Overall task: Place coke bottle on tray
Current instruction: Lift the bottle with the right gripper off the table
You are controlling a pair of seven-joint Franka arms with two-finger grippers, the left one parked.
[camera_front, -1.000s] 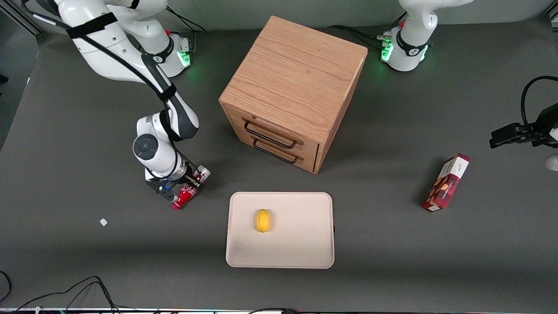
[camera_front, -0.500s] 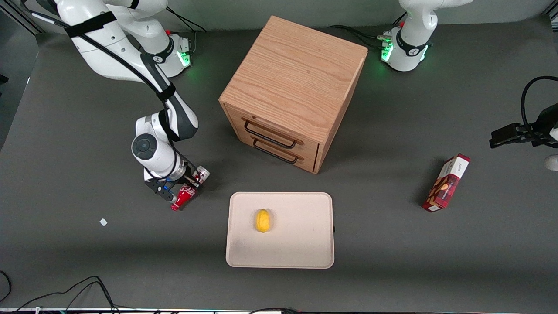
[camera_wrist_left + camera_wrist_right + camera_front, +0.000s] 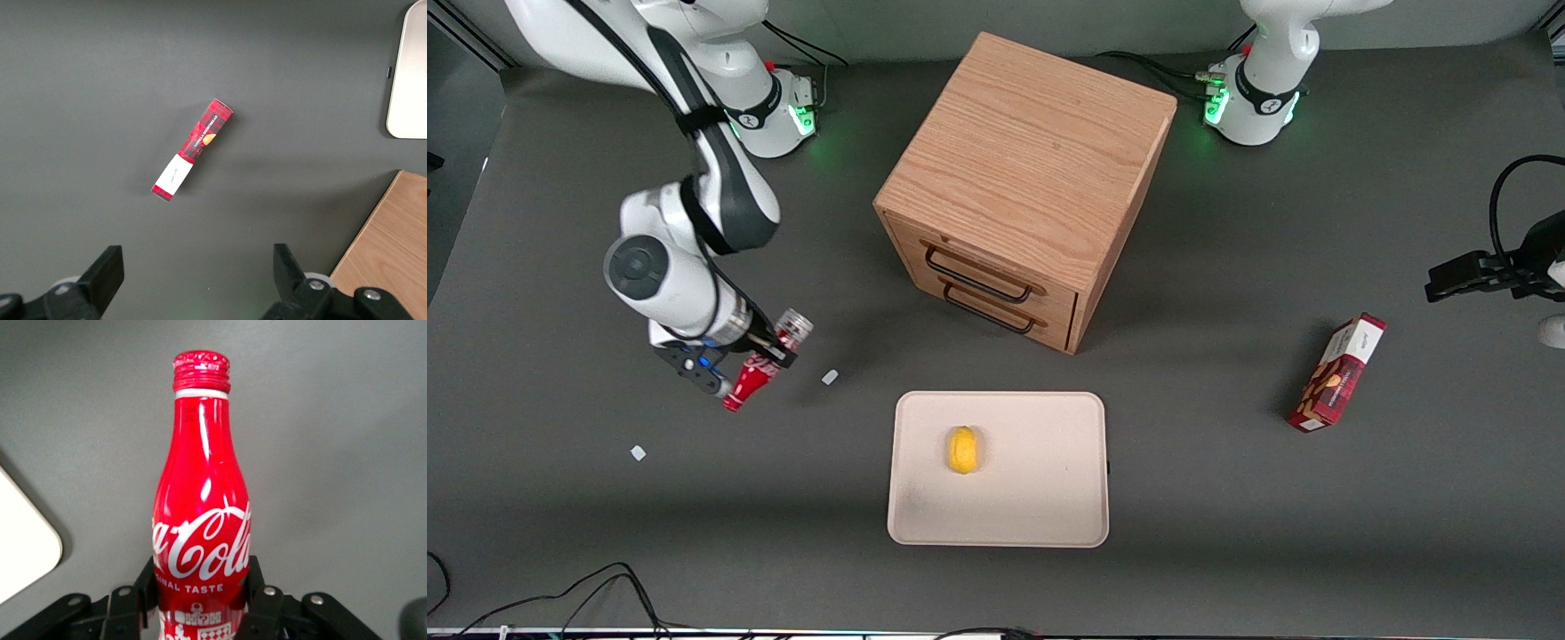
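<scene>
Tool [image 3: 734, 369] of the working arm clamped on the coke bottle [image 3: 760, 369], raised above the dark tabletop [image 3: 1227, 533] toward the working arm's end. Bottle carried lying over, tilted: red cap [image 3: 732, 404] low and nearer the front camera, silver base end [image 3: 794, 324] higher and farther from it. Seen from the right wrist camera: black fingers [image 3: 265, 607] pressed against both sides of the bottle's lower body [image 3: 200, 540], just below the white script lettering; neck and cap [image 3: 201, 372] pointing away from the tool [image 3: 200, 613], grey tabletop underneath, one rounded corner of the tray [image 3: 27, 553] showing at the edge.

Tray [image 3: 1049, 498], cream-white with a low rim, flat on the tabletop, nearer the front camera than the wooden drawer cabinet [image 3: 1032, 169] and well apart from the bottle. Small yellow object [image 3: 962, 449] lying in the tray. Bottle not yet over the tray.

Two small white scraps on the tabletop: one [image 3: 830, 377] just beside the bottle's base end, between bottle and tray; another [image 3: 638, 452] nearer the front camera than the tool.

Red snack box [image 3: 1336, 372] lying toward the parked arm's end of the tabletop, well apart from the tray; same box [image 3: 192, 149] visible from the left wrist camera.
</scene>
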